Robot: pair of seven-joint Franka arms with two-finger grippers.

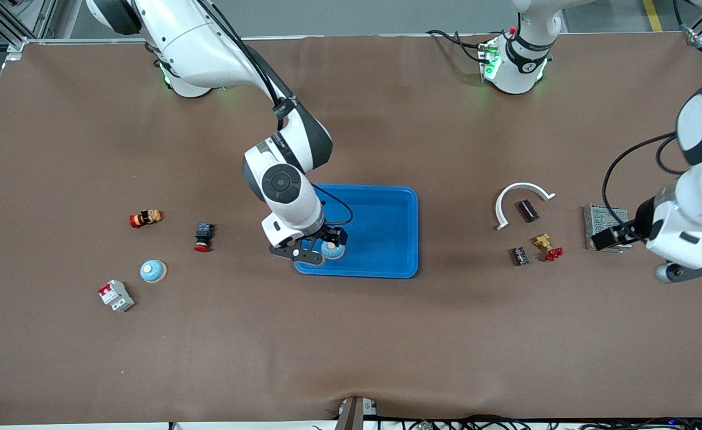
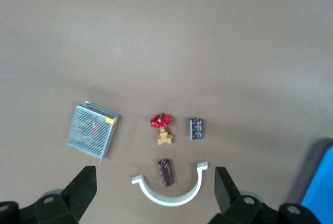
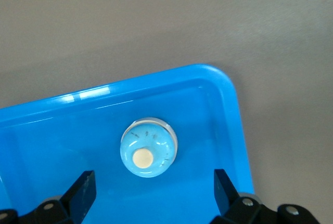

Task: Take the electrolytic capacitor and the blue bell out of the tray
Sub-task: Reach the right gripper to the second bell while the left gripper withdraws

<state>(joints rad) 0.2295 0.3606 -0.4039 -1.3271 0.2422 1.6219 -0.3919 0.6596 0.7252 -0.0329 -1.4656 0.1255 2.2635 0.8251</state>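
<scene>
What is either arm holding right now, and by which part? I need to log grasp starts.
Nothing is held. The right gripper hangs open over the blue bell in the tray; the left gripper waits open.

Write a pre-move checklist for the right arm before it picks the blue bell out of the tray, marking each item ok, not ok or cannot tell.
1. Right tool is over the blue bell in the tray: ok.
2. Right tool's fingers are open, with the bell between them in the right wrist view: ok.
3. Bell sits upright, button on top: ok.
4. Nothing else lies beside the bell in the tray: ok.
5. Left tool waits open over the mesh box end of the table, away from the tray: ok.
6. Electrolytic capacitor is out of the tray: cannot tell.
</scene>
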